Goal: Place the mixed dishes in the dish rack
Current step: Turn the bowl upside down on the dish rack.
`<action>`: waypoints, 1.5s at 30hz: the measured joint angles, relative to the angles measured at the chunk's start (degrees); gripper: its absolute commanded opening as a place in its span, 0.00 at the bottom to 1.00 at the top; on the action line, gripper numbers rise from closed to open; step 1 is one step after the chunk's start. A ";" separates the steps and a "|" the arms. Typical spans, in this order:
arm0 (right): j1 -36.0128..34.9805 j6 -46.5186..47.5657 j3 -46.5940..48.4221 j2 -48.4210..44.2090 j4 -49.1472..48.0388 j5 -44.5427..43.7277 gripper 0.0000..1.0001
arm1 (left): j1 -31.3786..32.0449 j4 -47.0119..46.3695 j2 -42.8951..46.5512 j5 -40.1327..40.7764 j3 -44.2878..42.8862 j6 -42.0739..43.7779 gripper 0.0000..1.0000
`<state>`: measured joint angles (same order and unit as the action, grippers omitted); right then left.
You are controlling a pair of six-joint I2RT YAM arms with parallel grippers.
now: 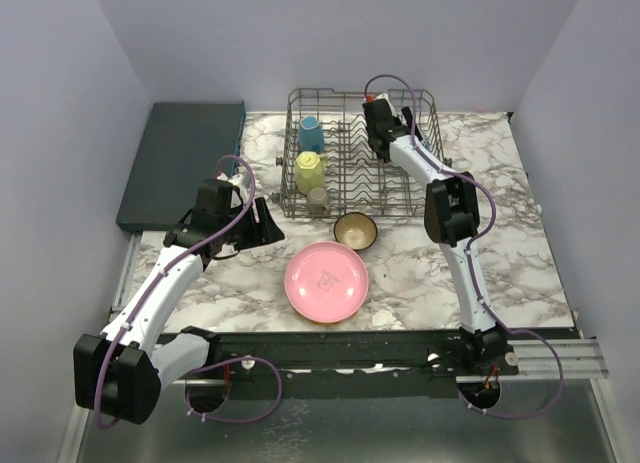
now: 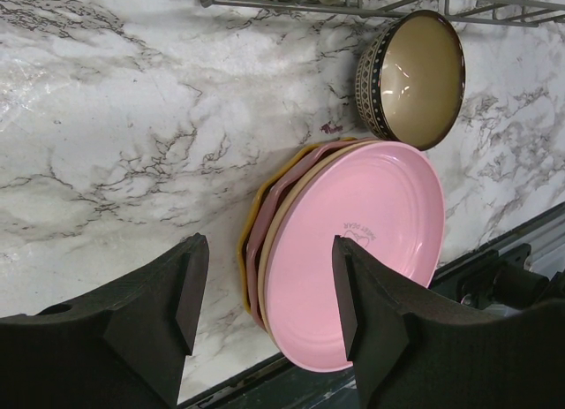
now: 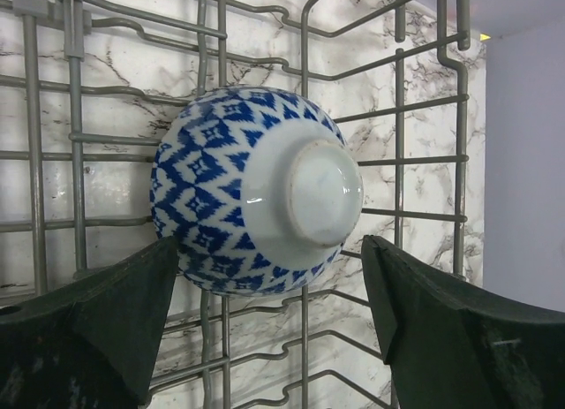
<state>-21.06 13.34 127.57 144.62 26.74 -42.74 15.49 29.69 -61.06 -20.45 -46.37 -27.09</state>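
The grey wire dish rack [image 1: 400,188] stands at the back and holds a blue mug [image 1: 311,133], a yellow mug [image 1: 311,170] and a grey-green mug [image 1: 318,200]. My right gripper [image 1: 378,118] is open over the rack. In the right wrist view its jaws [image 3: 269,276] stand apart on either side of a blue-white bowl [image 3: 256,188], which lies bottom up on the rack wires [image 3: 397,117]. A pink plate [image 1: 326,281] tops a stack in front of the rack. My left gripper [image 1: 262,223] is open and empty just left of the stack. In the left wrist view [image 2: 269,290] the pink plate [image 2: 362,250] lies over tan, dark red and orange plates.
A small brown bowl [image 1: 355,230] sits upright on the marble table between the plate stack and the rack, and it shows in the left wrist view [image 2: 415,78] too. A flat dark teal slab [image 1: 185,163] lies at the back left. Walls close in on three sides.
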 measured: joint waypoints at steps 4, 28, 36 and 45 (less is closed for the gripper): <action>-0.39 -0.79 0.00 -0.74 1.03 0.26 0.90 | 0.00 0.00 0.02 0.11 0.00 0.00 0.64; -1.81 -5.66 -0.50 -15.06 5.46 1.95 0.91 | 0.02 0.02 0.79 0.13 0.00 0.02 0.64; -1.81 -9.05 -4.57 -20.44 8.76 4.63 0.91 | 0.07 0.02 0.79 0.15 0.00 0.00 0.64; -1.84 -14.43 -13.00 -32.28 10.91 12.57 0.90 | 1.40 0.04 0.79 0.46 0.00 -0.04 0.64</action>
<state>-22.90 -1.08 114.56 112.33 37.65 -30.17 16.88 29.74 -60.27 -19.99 -46.37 -27.14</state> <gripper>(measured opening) 0.904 0.638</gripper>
